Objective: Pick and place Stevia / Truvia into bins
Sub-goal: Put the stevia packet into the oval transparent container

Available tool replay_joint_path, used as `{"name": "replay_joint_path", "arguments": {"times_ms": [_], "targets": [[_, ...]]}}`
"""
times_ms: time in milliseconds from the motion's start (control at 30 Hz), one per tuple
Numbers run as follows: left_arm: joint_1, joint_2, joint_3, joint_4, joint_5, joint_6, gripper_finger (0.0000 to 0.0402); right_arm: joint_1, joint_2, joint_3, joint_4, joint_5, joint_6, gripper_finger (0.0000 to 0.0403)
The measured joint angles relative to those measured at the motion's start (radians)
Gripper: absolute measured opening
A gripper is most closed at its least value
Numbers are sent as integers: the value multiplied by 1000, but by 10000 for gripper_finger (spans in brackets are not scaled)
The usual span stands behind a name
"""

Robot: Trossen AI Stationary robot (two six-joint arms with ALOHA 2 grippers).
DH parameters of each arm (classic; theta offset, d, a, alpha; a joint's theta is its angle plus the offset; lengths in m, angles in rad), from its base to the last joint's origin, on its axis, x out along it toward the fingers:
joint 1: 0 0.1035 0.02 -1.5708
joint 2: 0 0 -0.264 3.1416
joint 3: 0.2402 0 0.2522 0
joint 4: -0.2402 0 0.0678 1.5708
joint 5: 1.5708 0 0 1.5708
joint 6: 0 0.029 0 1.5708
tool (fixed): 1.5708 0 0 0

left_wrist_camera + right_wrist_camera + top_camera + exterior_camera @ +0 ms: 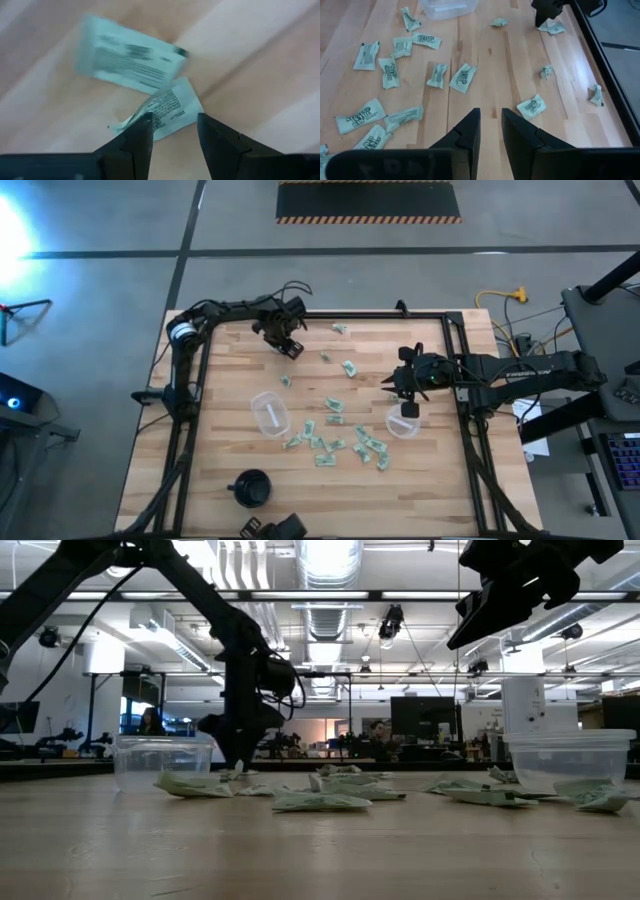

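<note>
Many pale green Stevia / Truvia packets [335, 435] lie flat on the wooden table, most of them between two clear bins, the left bin [270, 414] and the right bin [403, 425]. My left gripper [291, 347] points down at the far left, open, low over two packets there. In its wrist view the gripper [173, 125] straddles a corner of the nearer, crumpled packet [172, 105], and a flatter packet [127, 60] lies beyond. My right gripper [388, 383] hangs raised near the right bin, open a little [490, 120], nothing between its fingers. My left gripper comes from above with a fingertip [142, 127] at the edge of the crumpled packet, which lies on the table. Whether the finger touches the packet I cannot tell.
A black round cup [250, 488] stands near the front left, and a dark object [275, 528] sits at the near edge. Single packets [348, 367] lie scattered toward the far side. A black frame rail [455, 370] runs along the table's right edge.
</note>
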Motion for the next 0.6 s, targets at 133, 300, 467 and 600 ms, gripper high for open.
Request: {"name": "replay_joint_path", "arguments": {"times_ms": [133,300,467,600], "targets": [[-34,0,-1,-16,26,2,136,0,0,0,-1,0,0,68],[-102,-8,-1,-58,28,41,136,0,0,0,-5,0,-1,68],[-168,-59,3,-67,8,184,136,0,0,0,-5,0,-3,68],[-197,-125,0,-86,-40,432,136,0,0,0,-5,0,1,68]]}}
